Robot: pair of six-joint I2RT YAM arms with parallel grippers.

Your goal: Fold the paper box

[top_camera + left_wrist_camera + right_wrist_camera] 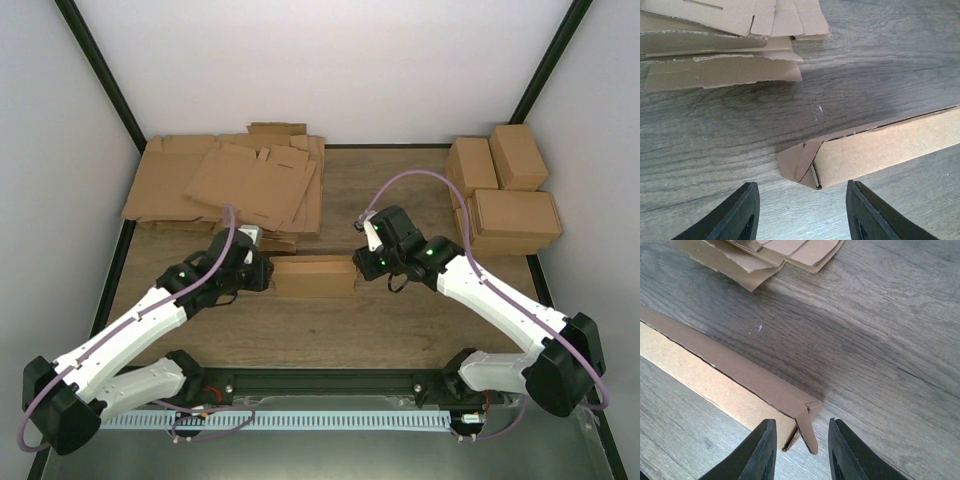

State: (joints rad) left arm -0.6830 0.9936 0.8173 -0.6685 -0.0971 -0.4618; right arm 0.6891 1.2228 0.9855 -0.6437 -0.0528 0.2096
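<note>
i have the paper box (313, 277) lying flat on the table (400, 330), between my 2 arms and square to the near edge. it looks closed and shallow, so i judge this is a late step: the body is formed and the 2 ends need finishing.

the left gripper (802, 215) is about half open with nothing between its fingers, just short of the box's left end. there the end fold (797, 165) bulges out as a slanted wedge instead of sitting flush. the right gripper (800, 455) is partly spread and pinches nothing. the loose corner flap (809, 432) at the right end pokes into the gap between its fingers without being clamped.

my next move, as i read it, is to push each end in from outside while the other arm braces the box, since it will slide easily on the wood.

room: the stack of flat cardboard sheets (230, 185) sits near behind the left arm, so i would not swing back there. the folded boxes (505, 195) are well apart on the right. bare wood lies on the near side.
</note>
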